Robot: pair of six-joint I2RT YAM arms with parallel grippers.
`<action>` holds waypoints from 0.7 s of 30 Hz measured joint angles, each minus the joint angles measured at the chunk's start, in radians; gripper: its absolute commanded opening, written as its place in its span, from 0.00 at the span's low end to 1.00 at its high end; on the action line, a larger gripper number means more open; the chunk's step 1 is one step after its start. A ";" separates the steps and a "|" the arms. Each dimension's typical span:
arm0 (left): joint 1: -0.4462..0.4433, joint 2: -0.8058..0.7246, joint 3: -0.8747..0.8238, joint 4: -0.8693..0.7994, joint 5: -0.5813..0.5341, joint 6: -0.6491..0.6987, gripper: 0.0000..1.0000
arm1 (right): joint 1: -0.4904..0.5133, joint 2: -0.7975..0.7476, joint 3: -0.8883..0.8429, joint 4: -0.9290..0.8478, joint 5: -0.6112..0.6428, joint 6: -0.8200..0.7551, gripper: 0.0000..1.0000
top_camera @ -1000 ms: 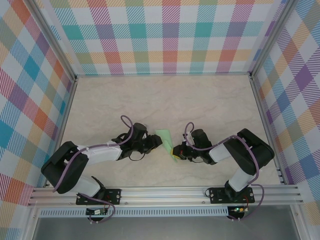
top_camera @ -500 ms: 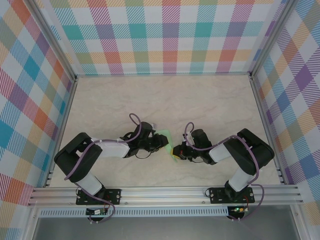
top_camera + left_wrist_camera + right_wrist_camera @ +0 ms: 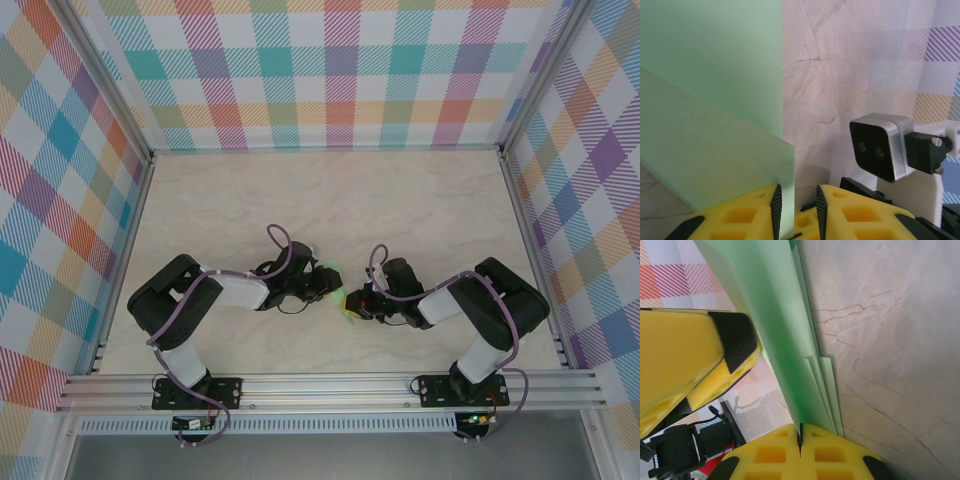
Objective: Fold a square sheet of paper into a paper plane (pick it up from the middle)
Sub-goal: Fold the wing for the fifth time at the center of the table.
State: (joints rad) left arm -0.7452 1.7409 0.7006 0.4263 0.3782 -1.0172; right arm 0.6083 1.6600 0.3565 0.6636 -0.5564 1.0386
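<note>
Centrally, over pale stone-look table (image 3: 400, 200), lower middle of overhead view: two arms bent inward, wrists nearly meeting, probably so both ends of one small piece can be worked at once. Between them, green paper (image 3: 331, 267), already folded into a narrow wedge of several stacked layers, plain, crisp-edged, seemingly up on edge rather than flat. Pinched at bottom centre of right wrist view by right gripper (image 3: 801, 432), pads pressed tight together, apparently anchoring the creases. Met from the other side by left gripper (image 3: 797, 200), narrow gap between fingers, paper's lower corner reaching into it; gripped or not, cannot tell.
</note>
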 measured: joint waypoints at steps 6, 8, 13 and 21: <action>0.000 0.027 0.007 0.011 0.006 0.015 0.26 | 0.000 -0.014 0.019 -0.056 0.003 -0.011 0.08; 0.000 0.040 0.013 0.015 0.008 0.017 0.26 | 0.000 -0.023 0.032 -0.095 0.003 -0.021 0.10; 0.000 0.053 0.016 0.022 0.018 0.019 0.26 | 0.000 -0.058 0.045 -0.177 0.009 -0.046 0.14; 0.000 0.053 0.016 0.021 0.018 0.023 0.26 | 0.000 -0.116 0.045 -0.299 0.015 -0.084 0.12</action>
State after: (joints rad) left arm -0.7456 1.7943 0.7170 0.4477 0.3965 -0.9943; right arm 0.6083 1.5440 0.4015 0.3649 -0.5415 0.9550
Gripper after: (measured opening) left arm 0.258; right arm 0.136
